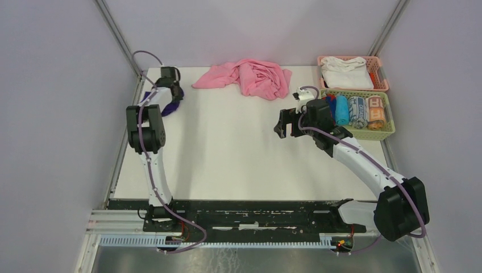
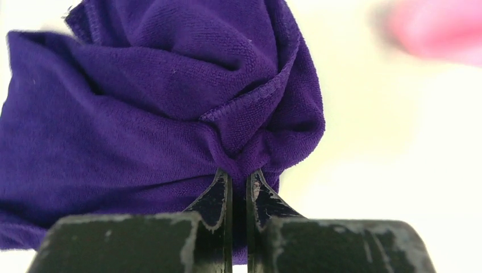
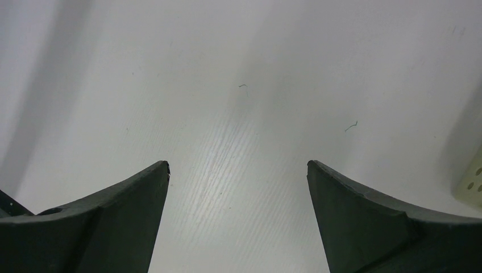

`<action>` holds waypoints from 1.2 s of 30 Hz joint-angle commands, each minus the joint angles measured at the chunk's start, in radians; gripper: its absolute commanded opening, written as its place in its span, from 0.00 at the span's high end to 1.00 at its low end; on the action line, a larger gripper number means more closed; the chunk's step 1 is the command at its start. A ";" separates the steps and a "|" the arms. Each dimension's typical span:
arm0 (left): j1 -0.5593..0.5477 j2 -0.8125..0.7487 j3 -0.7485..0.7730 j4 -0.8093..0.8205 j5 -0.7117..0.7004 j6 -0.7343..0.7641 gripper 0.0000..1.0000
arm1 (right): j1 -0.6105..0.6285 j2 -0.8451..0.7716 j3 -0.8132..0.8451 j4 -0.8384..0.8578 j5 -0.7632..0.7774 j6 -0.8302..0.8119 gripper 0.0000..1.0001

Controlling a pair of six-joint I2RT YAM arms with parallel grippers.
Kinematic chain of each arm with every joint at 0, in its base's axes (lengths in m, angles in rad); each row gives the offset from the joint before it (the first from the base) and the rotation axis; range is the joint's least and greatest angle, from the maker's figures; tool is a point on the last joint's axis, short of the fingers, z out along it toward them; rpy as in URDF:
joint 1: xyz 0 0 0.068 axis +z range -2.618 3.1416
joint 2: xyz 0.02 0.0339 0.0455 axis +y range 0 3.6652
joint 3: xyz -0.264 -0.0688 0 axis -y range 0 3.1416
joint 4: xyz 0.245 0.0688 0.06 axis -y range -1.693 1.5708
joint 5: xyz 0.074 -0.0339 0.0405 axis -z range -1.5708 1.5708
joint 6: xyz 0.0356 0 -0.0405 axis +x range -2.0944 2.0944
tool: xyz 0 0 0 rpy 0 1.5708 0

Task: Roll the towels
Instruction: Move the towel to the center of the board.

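Observation:
A purple towel [image 1: 171, 105] lies bunched at the table's far left edge; in the left wrist view it [image 2: 159, 102] fills most of the frame. My left gripper [image 1: 174, 95] is shut on a fold of it [image 2: 239, 174]. A crumpled pink towel [image 1: 250, 77] lies at the back middle of the table and shows as a blur in the left wrist view [image 2: 437, 28]. My right gripper [image 1: 287, 123] is open and empty above bare table, right of centre; the right wrist view shows its jaws [image 3: 237, 165] wide apart over the white surface.
A green basket [image 1: 386, 133] at the right holds several rolled towels [image 1: 357, 111]. A pink basket [image 1: 381, 74] behind it holds a folded white towel [image 1: 347, 73]. The green basket's corner shows in the right wrist view [image 3: 473, 182]. Frame posts stand at the back corners.

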 commanded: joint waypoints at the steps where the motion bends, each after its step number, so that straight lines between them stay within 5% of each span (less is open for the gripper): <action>1: -0.216 -0.155 -0.109 0.023 0.063 -0.155 0.97 | 0.007 -0.010 0.013 0.037 -0.003 0.004 0.02; 8: -0.465 -0.288 -0.248 0.009 0.065 -0.270 0.94 | 0.020 -0.036 -0.008 0.053 -0.001 0.001 0.02; 15: -0.658 -0.451 -0.414 0.002 0.096 -0.311 0.79 | 0.023 -0.021 -0.012 0.041 0.000 -0.013 0.02; 26: -0.703 -0.724 -0.610 0.018 0.127 -0.380 0.41 | 0.024 0.019 -0.006 0.029 0.009 -0.031 0.03; 36: -0.711 -0.649 -0.547 0.014 0.110 -0.368 0.37 | 0.024 0.058 -0.013 0.041 0.024 -0.036 0.04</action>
